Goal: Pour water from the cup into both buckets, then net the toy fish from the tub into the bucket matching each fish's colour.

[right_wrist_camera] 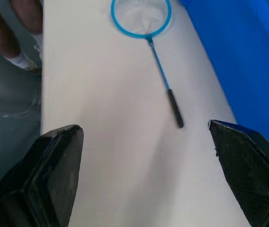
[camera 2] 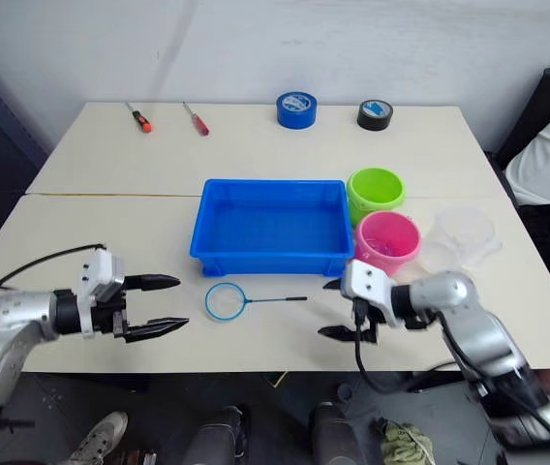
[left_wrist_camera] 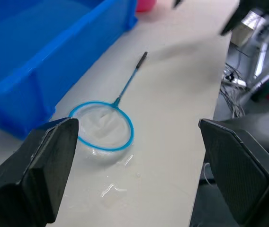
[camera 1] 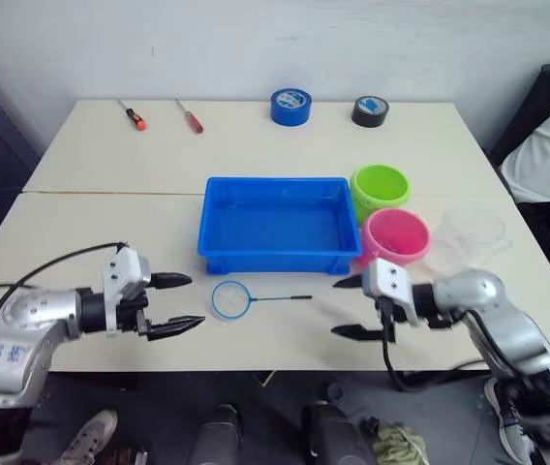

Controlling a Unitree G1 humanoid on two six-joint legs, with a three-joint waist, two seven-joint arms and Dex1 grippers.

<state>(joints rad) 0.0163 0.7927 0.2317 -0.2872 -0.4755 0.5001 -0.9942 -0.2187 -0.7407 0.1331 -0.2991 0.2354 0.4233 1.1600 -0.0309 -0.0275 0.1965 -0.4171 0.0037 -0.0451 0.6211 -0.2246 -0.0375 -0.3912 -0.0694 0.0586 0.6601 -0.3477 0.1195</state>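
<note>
Blue plastic tub (camera 1: 273, 225) sits mid-counter, and we can make out no fish in it. The lime bucket (camera 1: 380, 191) and pink bucket (camera 1: 395, 238) stand touching at its right end. The clear cup (camera 1: 471, 235) stands just right of the pink bucket, near the counter's right edge. The net (camera 1: 252, 299) lies flat between the tub and the front edge, hoop to the left, handle pointing right; small wet patches (left_wrist_camera: 118, 184) show beside the hoop.

Our left claw (camera 1: 173, 303) hovers left of the hoop, jaws spread wide and empty. Our right claw (camera 1: 354, 307) hangs just past the handle's end, also wide and empty.

We judge the task either barely begun or already finished. Whether the buckets hold water or fish, we cannot tell.
</note>
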